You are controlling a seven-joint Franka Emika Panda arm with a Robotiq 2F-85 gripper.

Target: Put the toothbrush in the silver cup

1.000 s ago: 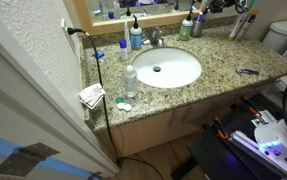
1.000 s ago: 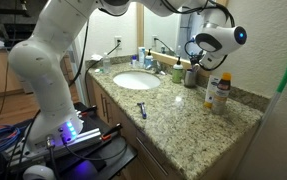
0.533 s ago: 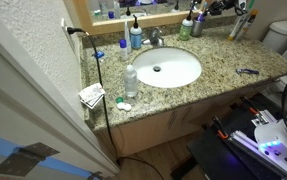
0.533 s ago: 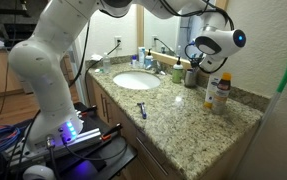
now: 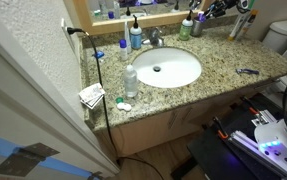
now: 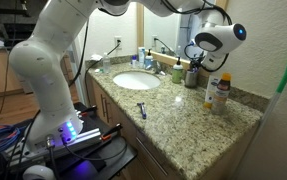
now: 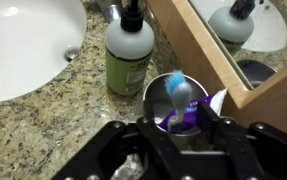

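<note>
The toothbrush point(image 7: 176, 87) is pictured apparently lowered into the silver cup point(image 7: 155, 98) on the surface point(image 7: 43, 125), under the claw point(image 7: 180, 130), whose grip cannot be told; only withdrawal seems left.

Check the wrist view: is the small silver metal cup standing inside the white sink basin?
No, the silver metal cup stands on the speckled granite counter beside the green pump bottle, outside the white sink.

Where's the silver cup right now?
In the wrist view the silver cup sits just ahead of the pincer, immediately right of the green soap bottle and against the wooden mirror frame.
</note>
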